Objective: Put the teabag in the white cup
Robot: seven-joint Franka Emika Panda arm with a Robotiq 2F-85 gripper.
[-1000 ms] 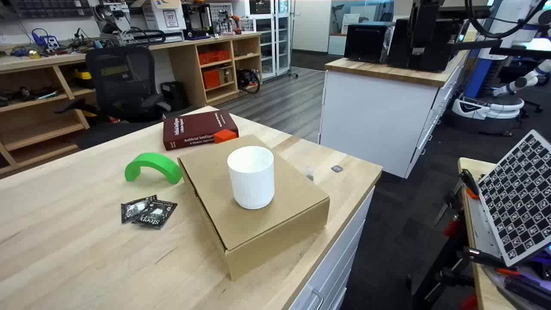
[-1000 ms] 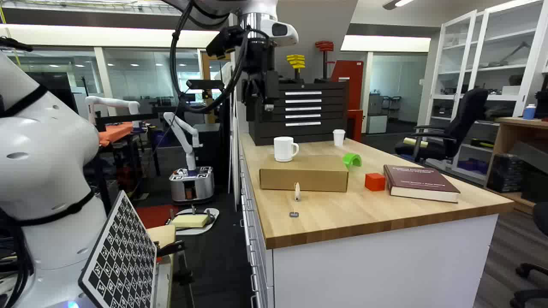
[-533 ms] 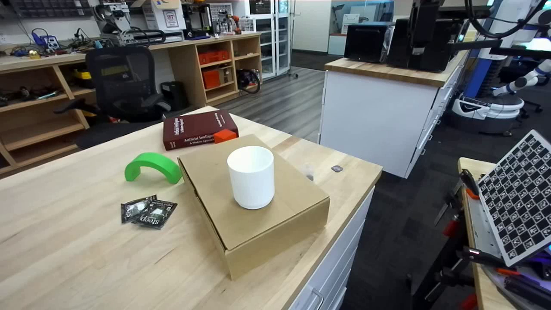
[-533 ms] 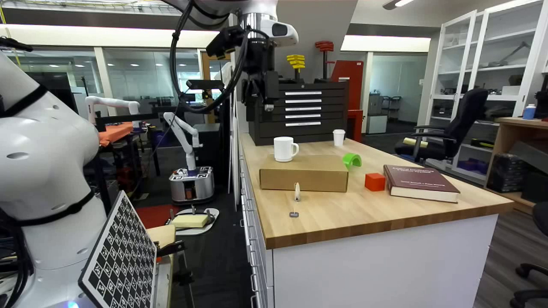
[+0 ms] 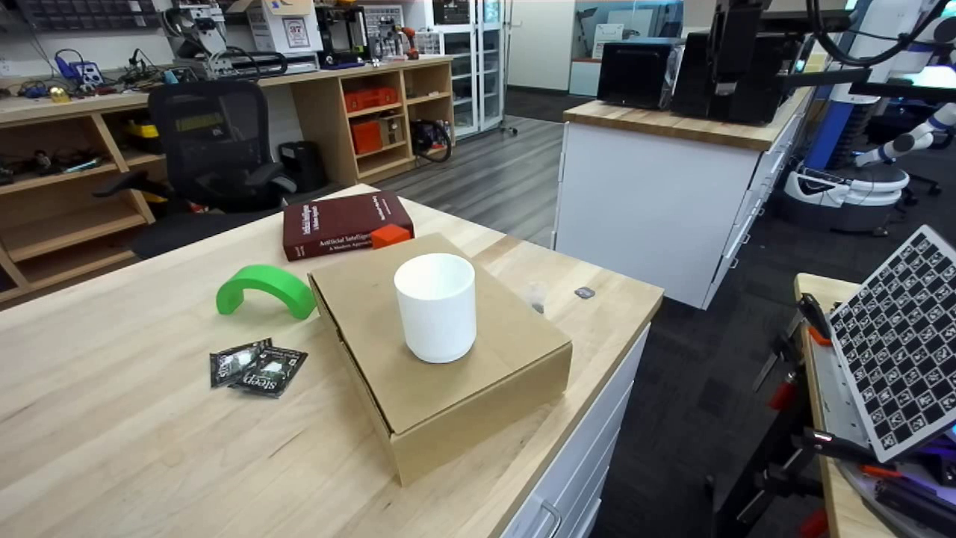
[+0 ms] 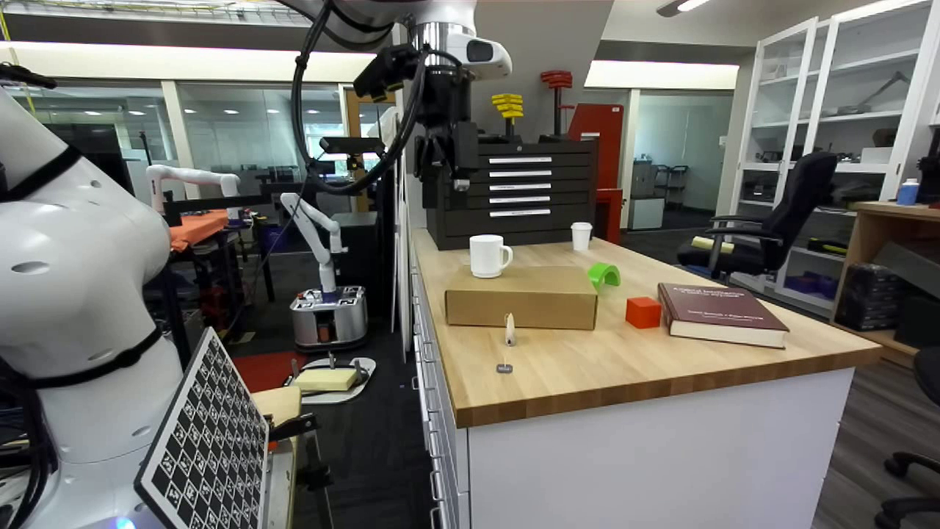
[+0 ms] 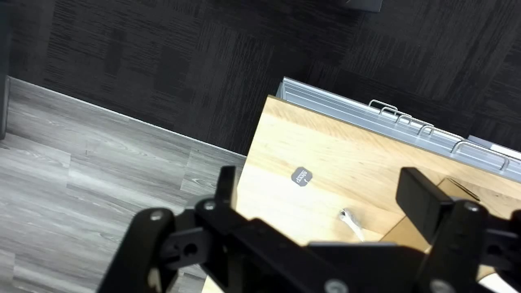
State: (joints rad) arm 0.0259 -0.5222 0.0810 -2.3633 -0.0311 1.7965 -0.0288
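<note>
The teabag is a small pale pouch standing on the wooden table in front of the cardboard box. Its grey tag lies flat nearby. The pouch and tag also show in the wrist view. The white cup stands upright on the box; an exterior view shows a handle on it. I cannot see into its bottom. My gripper is high above the table, pointing down. In the wrist view its fingers are wide apart with nothing between them.
The cardboard box is under the cup. A green arch, black packets, a red block and a thick book lie on the table. A paper cup and black tool chest stand at the back.
</note>
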